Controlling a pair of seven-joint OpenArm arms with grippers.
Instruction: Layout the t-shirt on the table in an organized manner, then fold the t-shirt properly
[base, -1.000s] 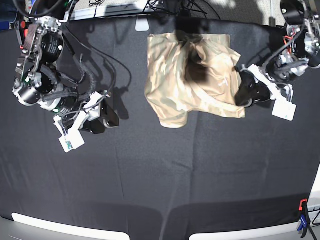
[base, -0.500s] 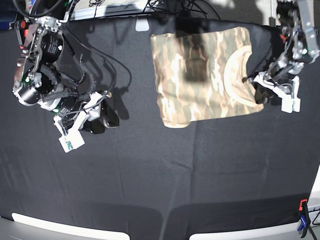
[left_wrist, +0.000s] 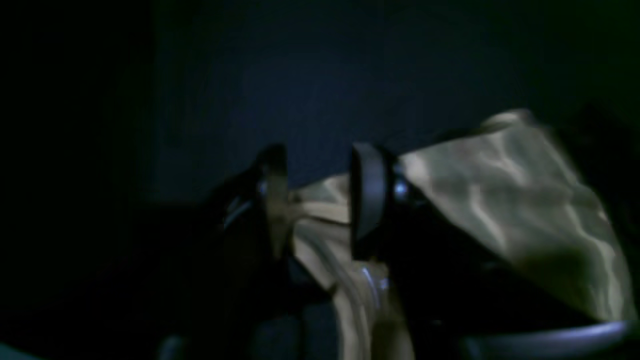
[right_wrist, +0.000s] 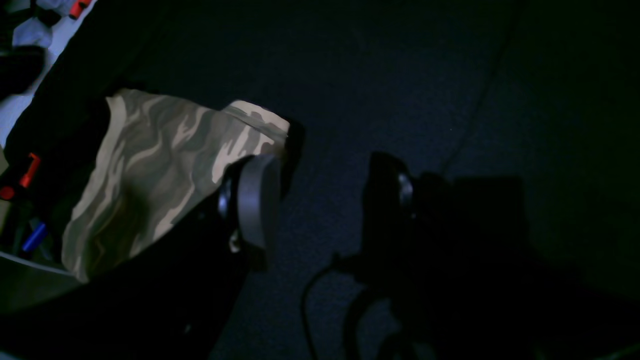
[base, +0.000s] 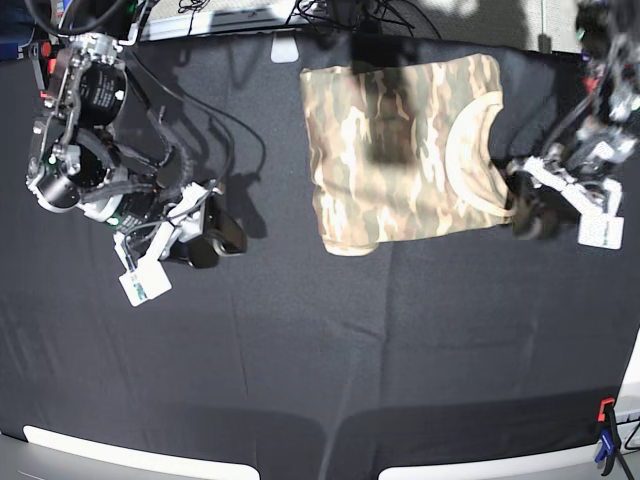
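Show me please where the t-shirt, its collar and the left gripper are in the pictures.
t-shirt (base: 390, 160): base view, middle of the camouflage body.
collar (base: 462, 150): base view, cream ribbed band of the neck opening.
left gripper (left_wrist: 320, 200): left wrist view, gap between its two fingertips, with shirt fabric behind.

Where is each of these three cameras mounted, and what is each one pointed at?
Base: high overhead, looking straight down on the table, the t-shirt and both arms.
Left wrist: on the left arm, low over the cloth, looking past the left gripper; its jaws stand apart above the shirt.
Right wrist: on the right arm, looking past the right gripper, jaws open over bare table, with the shirt beyond.
Shared: the camouflage shirt shows in all three views.
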